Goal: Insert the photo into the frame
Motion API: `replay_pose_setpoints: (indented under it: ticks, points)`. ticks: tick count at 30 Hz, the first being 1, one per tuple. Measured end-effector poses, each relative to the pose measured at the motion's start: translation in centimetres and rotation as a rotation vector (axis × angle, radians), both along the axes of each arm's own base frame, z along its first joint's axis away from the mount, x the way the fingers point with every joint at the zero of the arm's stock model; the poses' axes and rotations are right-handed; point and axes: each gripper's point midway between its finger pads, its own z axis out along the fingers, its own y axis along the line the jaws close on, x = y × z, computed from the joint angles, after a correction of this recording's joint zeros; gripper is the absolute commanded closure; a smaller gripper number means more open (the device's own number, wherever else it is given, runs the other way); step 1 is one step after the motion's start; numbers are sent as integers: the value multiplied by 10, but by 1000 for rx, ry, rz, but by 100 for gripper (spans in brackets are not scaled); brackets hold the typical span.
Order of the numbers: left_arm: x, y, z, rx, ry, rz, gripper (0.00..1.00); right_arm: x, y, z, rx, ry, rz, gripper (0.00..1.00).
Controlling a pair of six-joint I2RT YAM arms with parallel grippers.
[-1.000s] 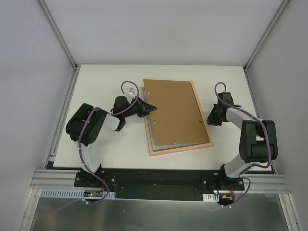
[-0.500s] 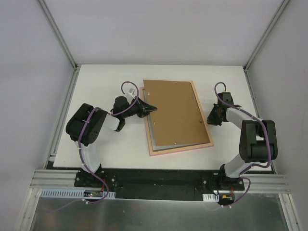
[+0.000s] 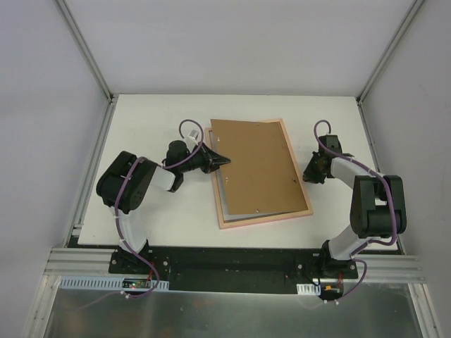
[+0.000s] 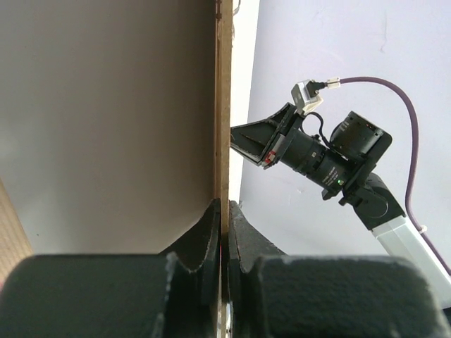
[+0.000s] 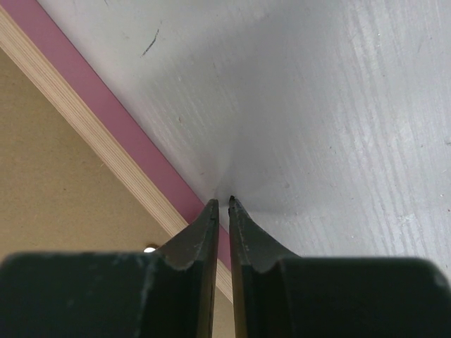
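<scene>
Top external, left gripper [image 3: 223, 160] clamped on board [image 3: 257, 165] edge over frame [image 3: 265, 218], right gripper [image 3: 309, 174] nearly closed, empty, beside frame's pink border

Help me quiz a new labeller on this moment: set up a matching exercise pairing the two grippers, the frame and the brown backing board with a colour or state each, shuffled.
Things:
1. left gripper
2. right gripper
3. frame
4. backing board

States:
A. plain brown, lying over the frame
B. jaws nearly together, empty, tips beside the frame's right border
C. shut on the board's left edge
D. thin salmon-pink border

Pairs: 1-C, 2-B, 3-D, 4-A.
</scene>
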Motion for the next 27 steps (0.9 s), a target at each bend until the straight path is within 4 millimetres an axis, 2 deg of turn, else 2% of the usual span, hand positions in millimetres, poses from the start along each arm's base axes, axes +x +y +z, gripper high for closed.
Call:
replay_pose_setpoints:
  ticks: [12,14,16,20,27]
  points:
    - [12,-7,5,38,-27,-42,99,1,-1,0,-11,-6,0,87]
    - [12,-8,3,49,-27,-47,86,2,-1,0,-14,-7,-1,87]
    - [11,-8,0,65,-20,-56,69,2,-1,0,-14,-8,-1,86]
    - [6,-6,-13,112,10,-80,49,2,1,0,-13,-8,4,86]
    - [2,-3,-28,209,45,-120,37,2,3,0,-10,-9,9,85]
